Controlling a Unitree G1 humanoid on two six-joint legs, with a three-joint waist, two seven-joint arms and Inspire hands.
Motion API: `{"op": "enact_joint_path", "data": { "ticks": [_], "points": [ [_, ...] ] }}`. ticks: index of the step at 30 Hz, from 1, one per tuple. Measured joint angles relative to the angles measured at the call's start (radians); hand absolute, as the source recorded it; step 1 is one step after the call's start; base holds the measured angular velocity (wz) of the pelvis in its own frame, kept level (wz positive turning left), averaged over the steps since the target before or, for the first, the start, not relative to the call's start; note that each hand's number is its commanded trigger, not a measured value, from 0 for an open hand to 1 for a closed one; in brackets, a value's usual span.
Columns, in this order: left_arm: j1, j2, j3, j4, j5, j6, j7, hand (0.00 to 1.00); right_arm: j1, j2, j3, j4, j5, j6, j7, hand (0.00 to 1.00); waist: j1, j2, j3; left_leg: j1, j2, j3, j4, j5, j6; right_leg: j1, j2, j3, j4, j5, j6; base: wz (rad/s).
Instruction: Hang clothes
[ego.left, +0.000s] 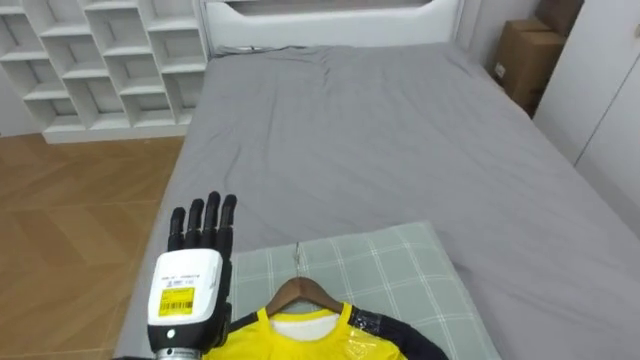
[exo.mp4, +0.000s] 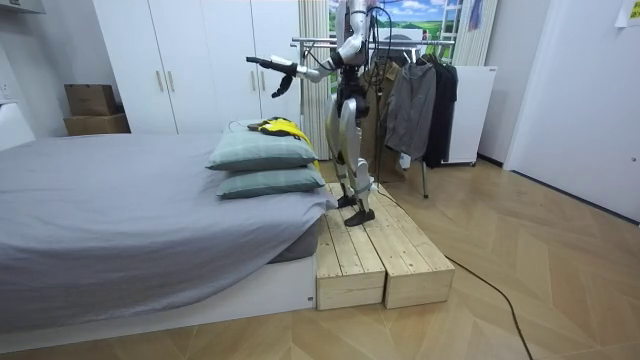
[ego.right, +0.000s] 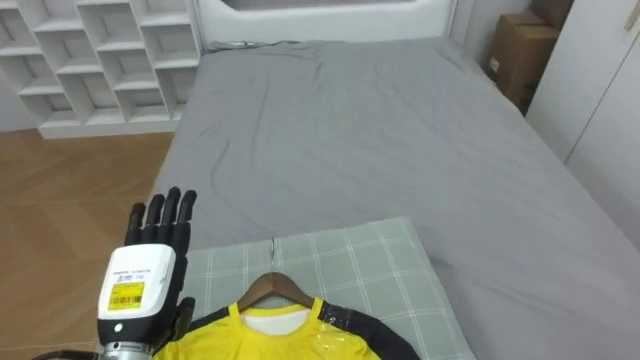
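A yellow shirt with dark sleeves (ego.left: 300, 340) lies on a wooden hanger (ego.left: 306, 290) on top of a green checked pillow (ego.left: 400, 270), at the near end of the bed. The hanger's metal hook points away from me. My left hand (ego.left: 195, 270) hovers to the left of the hanger, fingers straight and open, touching nothing. In the room view I stand on a wooden platform (exo.mp4: 380, 250) by the pillows, with the left hand (exo.mp4: 258, 61) stretched out over the shirt (exo.mp4: 280, 126). My right hand (exo.mp4: 283, 84) hangs lower in front of my body.
The grey bed (ego.left: 400, 140) stretches away ahead. A white cubby shelf (ego.left: 110, 60) stands at the far left, and a cardboard box (ego.left: 525, 60) at the far right. Behind me a clothes rack (exo.mp4: 420, 90) holds dark garments. Wooden floor lies left of the bed.
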Motion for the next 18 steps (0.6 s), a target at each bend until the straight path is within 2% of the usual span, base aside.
{"op": "enact_joint_path", "data": {
  "ticks": [3, 4, 6, 9, 13, 18],
  "points": [
    [0.0, -0.002, 0.0, 0.02, -0.004, 0.007, -0.01, 0.0, 0.005, 0.0, 0.0, 0.0, 0.002, 0.018, 0.018, 0.0, -0.006, 0.013, -0.0092, 0.001, 0.004, 0.018, -0.004, 0.0, 0.0, -0.011, 0.005, 0.017, 0.001, 0.004, -0.001, -0.18],
    [-0.002, -0.002, 0.0, 0.026, -0.008, 0.011, -0.014, 0.0, 0.004, -0.001, 0.0, 0.001, 0.002, 0.019, 0.021, 0.0, -0.007, 0.014, -0.0097, 0.0, 0.005, 0.024, -0.006, 0.0, -0.001, -0.014, 0.006, 0.023, 0.001, 0.005, -0.002, -0.24],
    [-0.021, -0.003, -0.001, 0.064, -0.023, 0.03, -0.043, 0.0, 0.001, -0.001, -0.001, 0.003, -0.002, 0.02, 0.042, 0.0, -0.031, 0.015, -0.0091, -0.002, 0.005, 0.032, -0.006, 0.001, -0.001, -0.014, 0.007, 0.034, 0.001, 0.005, -0.002, -0.15],
    [-0.035, -0.008, -0.001, 0.121, -0.023, 0.041, -0.059, 0.0, -0.002, -0.002, -0.002, 0.008, -0.002, 0.032, 0.048, 0.0, -0.05, 0.012, -0.0075, 0.0, 0.008, 0.046, -0.007, -0.001, -0.004, -0.016, 0.011, 0.048, 0.0, 0.005, -0.003, -0.13],
    [-0.049, -0.012, -0.001, 0.175, -0.031, 0.047, -0.102, 0.0, -0.002, -0.002, -0.002, 0.018, -0.002, 0.044, 0.048, 0.0, -0.063, 0.001, -0.0004, -0.002, 0.013, 0.055, -0.008, -0.003, -0.007, -0.018, 0.015, 0.05, 0.0, 0.006, -0.004, -0.07],
    [-0.05, -0.02, -0.001, 0.177, -0.051, 0.053, -0.131, 0.0, -0.002, -0.001, -0.001, 0.028, -0.004, 0.059, 0.047, 0.0, -0.071, 0.0, -0.0001, -0.005, 0.019, 0.06, -0.009, -0.004, -0.009, -0.032, 0.023, 0.053, 0.004, 0.012, -0.007, -0.03]
  ]
}}
